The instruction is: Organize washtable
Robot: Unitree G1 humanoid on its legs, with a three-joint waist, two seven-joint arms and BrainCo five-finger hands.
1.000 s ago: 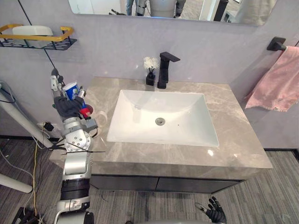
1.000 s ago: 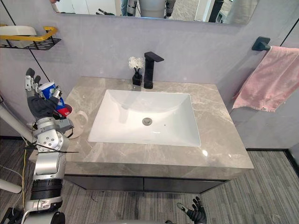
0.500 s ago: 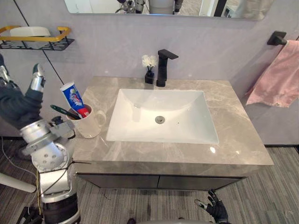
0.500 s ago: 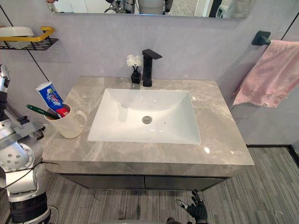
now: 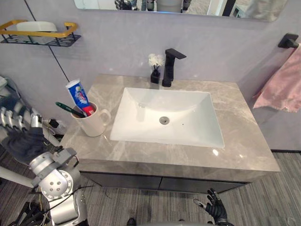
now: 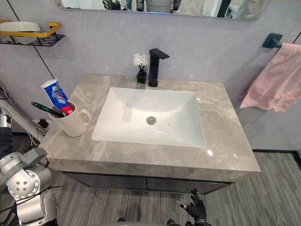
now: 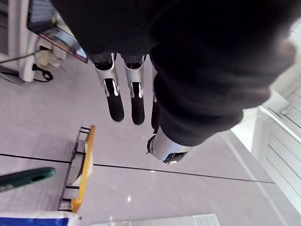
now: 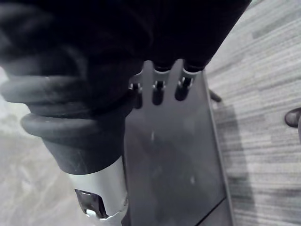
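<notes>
Bright, even light glints off the countertop (image 5: 244, 141).

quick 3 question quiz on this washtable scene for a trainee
1. True or false: the toothpaste tube stands in the white mug.
2. Where is the mug relative to the sink? A: on the robot's left of it. B: on the robot's right of it. C: inside the basin.
3. Fill in: the vase of white flowers stands beside the black ____.

Key: 1 true; 2 A; 3 faucet.
</notes>
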